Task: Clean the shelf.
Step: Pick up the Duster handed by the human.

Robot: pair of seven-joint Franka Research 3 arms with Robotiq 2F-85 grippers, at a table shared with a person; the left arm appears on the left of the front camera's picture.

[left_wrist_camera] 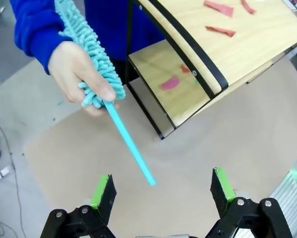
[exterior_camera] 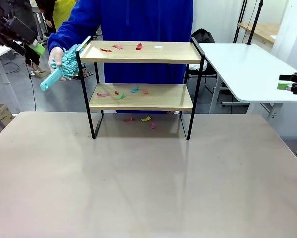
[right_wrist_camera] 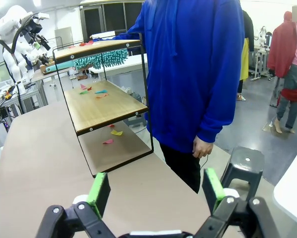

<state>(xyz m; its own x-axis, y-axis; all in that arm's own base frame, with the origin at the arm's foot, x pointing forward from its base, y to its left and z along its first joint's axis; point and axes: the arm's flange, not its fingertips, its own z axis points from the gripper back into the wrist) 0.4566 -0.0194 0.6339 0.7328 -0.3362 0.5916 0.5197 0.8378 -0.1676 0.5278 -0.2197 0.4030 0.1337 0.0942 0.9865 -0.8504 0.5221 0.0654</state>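
Hovering spread, empty: left tool (left_wrist_camera: 162, 183), right tool (right_wrist_camera: 156, 184); hand (left_wrist_camera: 75, 69) holds duster (left_wrist_camera: 86, 42) beside shelf (left_wrist_camera: 247, 47).

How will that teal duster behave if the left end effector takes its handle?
The duster probably weighs little: one hand holds it out. Its thin handle looks smooth, so it may pivot when gripped. The fluffy head likely squashes.

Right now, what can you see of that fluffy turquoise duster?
The turquoise duster has a shaggy, noodle-like fabric head and a thin plastic handle. It is tilted in the air beside the left end of the black-framed two-tier wooden shelf. A person's hand in a blue sleeve grips it where head meets handle. The handle's free end points toward the open left claw, untouched.
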